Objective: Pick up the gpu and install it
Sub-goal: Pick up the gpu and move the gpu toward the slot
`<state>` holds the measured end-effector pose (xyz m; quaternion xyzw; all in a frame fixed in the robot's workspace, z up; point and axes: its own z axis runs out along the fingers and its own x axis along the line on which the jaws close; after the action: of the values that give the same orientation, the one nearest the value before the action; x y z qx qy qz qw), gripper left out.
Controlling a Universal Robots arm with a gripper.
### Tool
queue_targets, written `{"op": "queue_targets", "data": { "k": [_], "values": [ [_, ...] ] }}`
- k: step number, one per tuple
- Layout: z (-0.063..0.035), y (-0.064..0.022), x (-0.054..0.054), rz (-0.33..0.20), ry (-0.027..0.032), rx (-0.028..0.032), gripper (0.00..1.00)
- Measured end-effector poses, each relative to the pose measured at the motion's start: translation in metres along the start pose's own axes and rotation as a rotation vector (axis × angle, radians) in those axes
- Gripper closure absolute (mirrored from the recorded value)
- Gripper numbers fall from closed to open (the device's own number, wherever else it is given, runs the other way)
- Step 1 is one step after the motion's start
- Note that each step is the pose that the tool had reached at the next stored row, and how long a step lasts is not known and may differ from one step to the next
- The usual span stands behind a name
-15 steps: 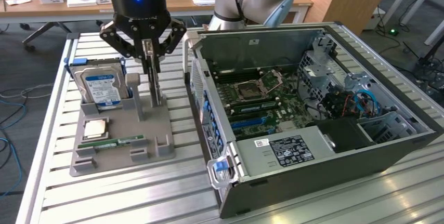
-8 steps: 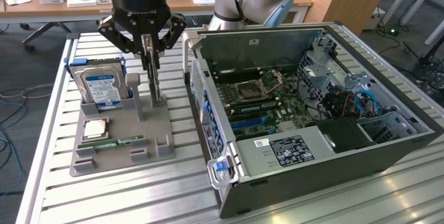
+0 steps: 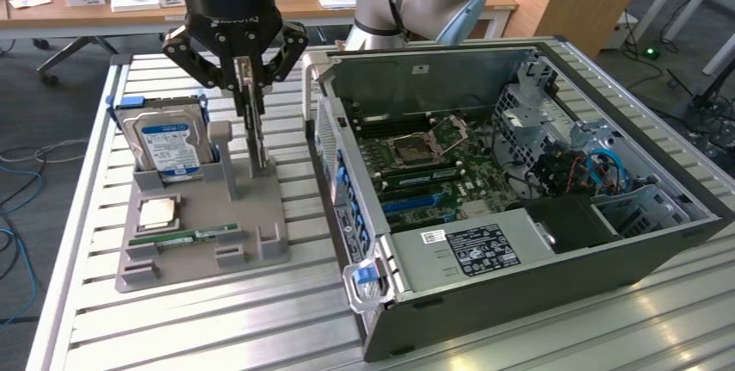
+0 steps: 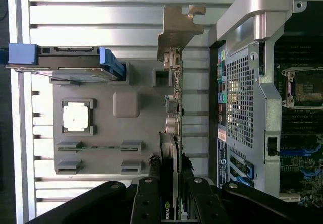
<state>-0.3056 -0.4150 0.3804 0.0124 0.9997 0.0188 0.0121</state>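
The gpu (image 3: 255, 134) stands on edge, a thin dark card rising from the grey parts holder (image 3: 258, 216); its lower end reaches down to the holder's slot. My gripper (image 3: 244, 78) hangs straight over it, shut on the card's upper edge. In the wrist view the gpu (image 4: 174, 82) shows edge-on, with its pale metal bracket (image 4: 177, 28) at the far end. There my gripper (image 4: 171, 183) has one black finger pressed against each face of the card. The open computer case (image 3: 517, 173) lies beside the holder, motherboard (image 3: 436, 164) exposed.
On the holder also stand a silver hard drive (image 3: 169, 143) with a blue-white label, a square processor (image 3: 157, 212) and a slim green memory stick (image 3: 184, 238). The case's side wall (image 4: 247, 82) lies close beside the card. All rests on a slatted aluminium table (image 3: 230, 319).
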Motion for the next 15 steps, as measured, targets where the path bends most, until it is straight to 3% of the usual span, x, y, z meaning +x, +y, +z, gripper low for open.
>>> {"op": "queue_targets", "data": {
  "k": [6, 15],
  "values": [
    [-0.0017, 0.0001, 0.0, 0.0, 0.0002, 0.0001, 0.74],
    [-0.0134, 0.0005, 0.0, 0.0, 0.0001, 0.0, 0.74]
  ]
}}
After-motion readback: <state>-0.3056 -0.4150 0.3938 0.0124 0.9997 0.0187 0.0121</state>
